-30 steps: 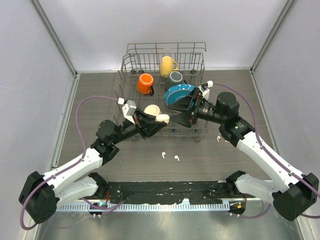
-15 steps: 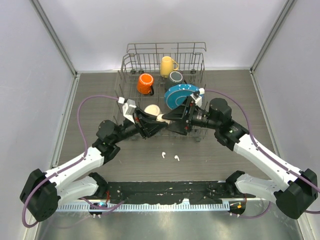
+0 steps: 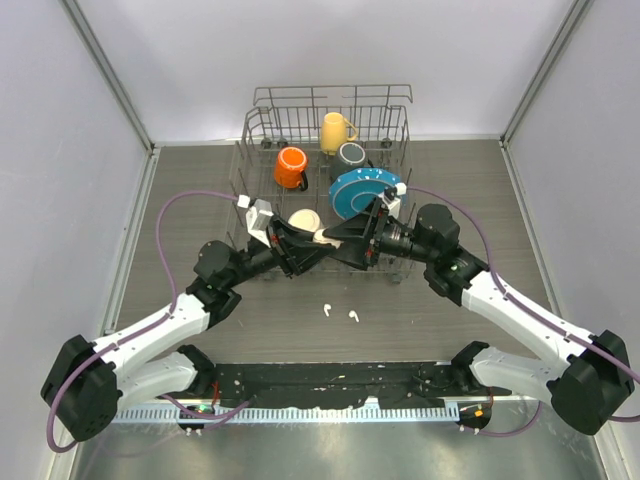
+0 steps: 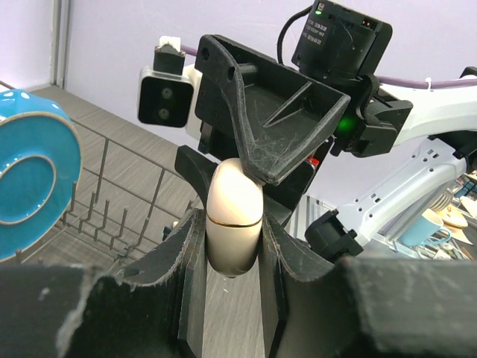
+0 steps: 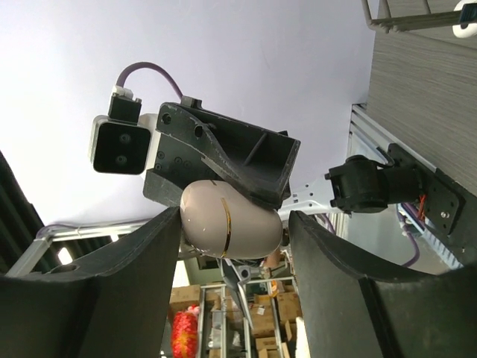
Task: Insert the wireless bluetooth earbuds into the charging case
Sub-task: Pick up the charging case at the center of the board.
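A cream egg-shaped charging case (image 4: pixel 234 216) with a gold seam is held up in the air, closed. My left gripper (image 4: pixel 232 250) is shut on its lower half. My right gripper (image 5: pixel 232 242) faces it from the other side, its jaws open and straddling the case (image 5: pixel 231 220). One finger is at the case's end and a gap shows at the other. From above, both grippers meet at the case (image 3: pixel 325 236) in front of the rack. Two white earbuds (image 3: pixel 327 310) (image 3: pixel 353 316) lie on the table below, apart from both grippers.
A wire dish rack (image 3: pixel 258 125) stands behind the grippers, holding an orange mug (image 3: pixel 291 167), a yellow mug (image 3: pixel 334 131), a grey mug (image 3: pixel 351 155), a blue plate (image 3: pixel 358 190) and a cream round dish (image 3: pixel 304 219). The arms' bases sit at the near edge.
My right gripper has moved left up to the case and its jaws have narrowed around it. The left gripper has kept still with the case.
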You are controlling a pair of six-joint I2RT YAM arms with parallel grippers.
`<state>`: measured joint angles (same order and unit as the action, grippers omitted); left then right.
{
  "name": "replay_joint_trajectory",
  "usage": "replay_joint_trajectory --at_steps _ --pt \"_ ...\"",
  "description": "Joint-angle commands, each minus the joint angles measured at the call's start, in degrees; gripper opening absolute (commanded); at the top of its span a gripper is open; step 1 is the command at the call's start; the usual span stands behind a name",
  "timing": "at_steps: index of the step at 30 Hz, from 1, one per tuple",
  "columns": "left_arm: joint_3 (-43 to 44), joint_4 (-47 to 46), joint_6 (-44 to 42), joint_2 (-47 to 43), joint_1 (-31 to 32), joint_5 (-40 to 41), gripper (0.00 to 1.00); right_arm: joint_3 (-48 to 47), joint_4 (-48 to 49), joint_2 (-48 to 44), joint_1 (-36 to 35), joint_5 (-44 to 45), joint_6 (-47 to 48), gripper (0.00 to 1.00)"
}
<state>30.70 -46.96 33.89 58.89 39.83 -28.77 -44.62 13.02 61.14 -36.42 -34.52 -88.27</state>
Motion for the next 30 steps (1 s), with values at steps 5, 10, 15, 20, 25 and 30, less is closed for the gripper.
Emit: replay_joint_trajectory --at_steps 5,10,15,20,25,30 --pt "-0.4 -4.8 -1.0 -0.1 -0.3 -0.1 0.0 3.0 11.2 0.3 -0.3 2.6 -7.1 0.64" --pt "-0.6 -5.1 -0.9 -0.1 -0.3 0.5 0.0 3.4 16.3 1.1 -0.4 2.0 -10.0 0.48" --pt "-0.6 -5.0 -0.8 0.2 -0.3 1.0 0.0 3.3 15.7 0.2 -0.4 2.0 -9.7 0.25" --pt "-0.6 -4.9 -0.1 0.3 -0.3 1.5 0.21 2.6 11.4 -0.4 -0.5 1.9 -7.1 0.15" --pt "-0.5 -5.9 0.6 0.5 -0.3 1.9 0.34 2.8 11.2 -0.1 -0.5 1.7 -6.8 0.14" --pt "-0.3 -6.6 1.3 1.2 -0.3 2.1 0.42 3.0 11.3 0.3 -0.5 1.4 -6.8 0.13"
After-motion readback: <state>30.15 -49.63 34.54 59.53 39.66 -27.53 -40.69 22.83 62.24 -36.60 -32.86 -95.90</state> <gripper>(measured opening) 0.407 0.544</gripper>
